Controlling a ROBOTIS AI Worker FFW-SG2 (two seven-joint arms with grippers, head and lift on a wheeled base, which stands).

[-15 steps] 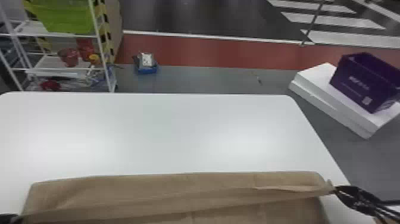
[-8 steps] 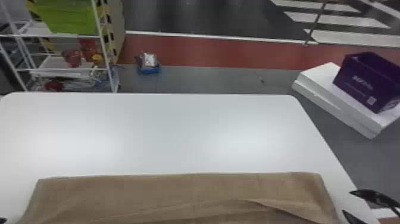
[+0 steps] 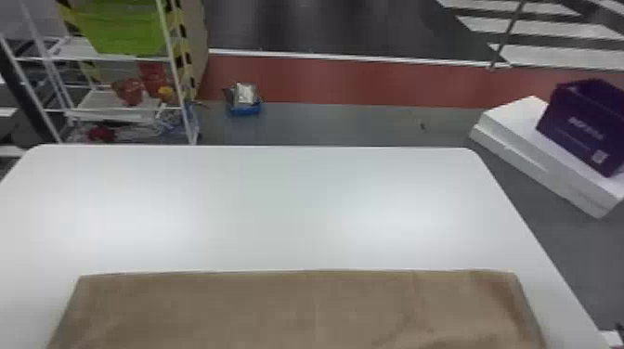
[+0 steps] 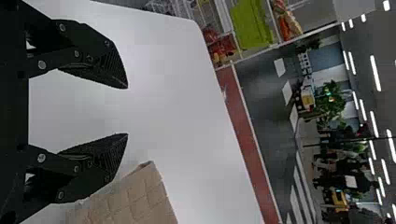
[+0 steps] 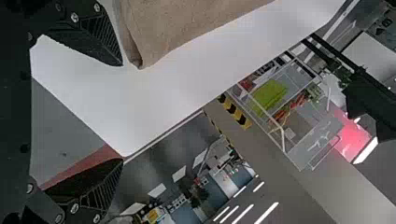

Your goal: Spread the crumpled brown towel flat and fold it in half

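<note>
The brown towel (image 3: 288, 306) is shown in the head view at the near side of the white table (image 3: 297, 199), laid out as a broad, nearly flat panel with a fairly straight far edge and slight wrinkles near its right end; its near part is cut off by the view. In the left wrist view, a quilted corner of the towel is seen just beside one finger of the left gripper (image 4: 127, 111), whose two fingers are parted, with nothing held between them. The right gripper (image 5: 123, 112) is likewise spread wide and empty, a rounded towel corner being seen near one of its fingertips.

Several containers are seen beyond the table. A green bin (image 3: 123, 30) is supported on the upper level of a white wire rack (image 3: 76, 50); its contents cannot be made out. On the level below, red vessels (image 3: 127, 90) are set close together, with a small yellow item (image 3: 165, 93) beside them. On the floor, a blue tray (image 3: 246, 110) is occupied by a silvery object (image 3: 245, 93), by which its interior is largely covered. To the right, a purple box (image 3: 564, 123) is rested on white slabs (image 3: 515, 116), stacked in two layers; what is contained in the box cannot be told.
</note>
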